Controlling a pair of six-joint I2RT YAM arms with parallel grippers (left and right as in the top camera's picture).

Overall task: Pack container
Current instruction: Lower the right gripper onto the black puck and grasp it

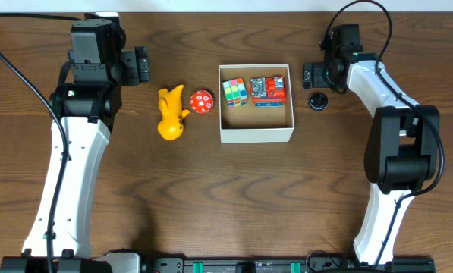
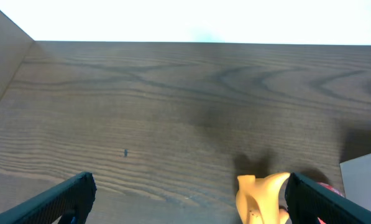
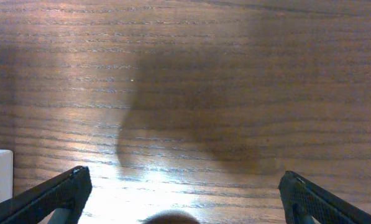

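Square white container [image 1: 256,135] at about the middle of the brown wooden table [image 1: 211,197], standing open with the tan inside showing. Holds in its far half a many-coloured puzzle cube [image 1: 235,92] on the left and a red and blue toy [image 1: 268,90] on the right, just beside each other; near half bare.

Just left of the container, apart from its wall, a small red ball with white marks [image 1: 202,102]. Further left, close beside the ball, a yellow toy of duck-like shape [image 1: 171,112], lying on the wood. To the right of the container, near its far right corner, a small black round thing [image 1: 317,101]; cannot tell what it is.

Left gripper [image 1: 141,64] beyond the yellow toy and to its left, well apart from the container. Fingers [image 2: 79,194] spread wide, nothing between them but table; yellow toy only at the lower edge of the left wrist view, by the right finger.

Right gripper [image 1: 308,75] close to the far right corner of the container, not touching it, with the black round thing just on its near side. Fingers [image 3: 67,193] spread wide as well, gripping nothing, only bare wood between.
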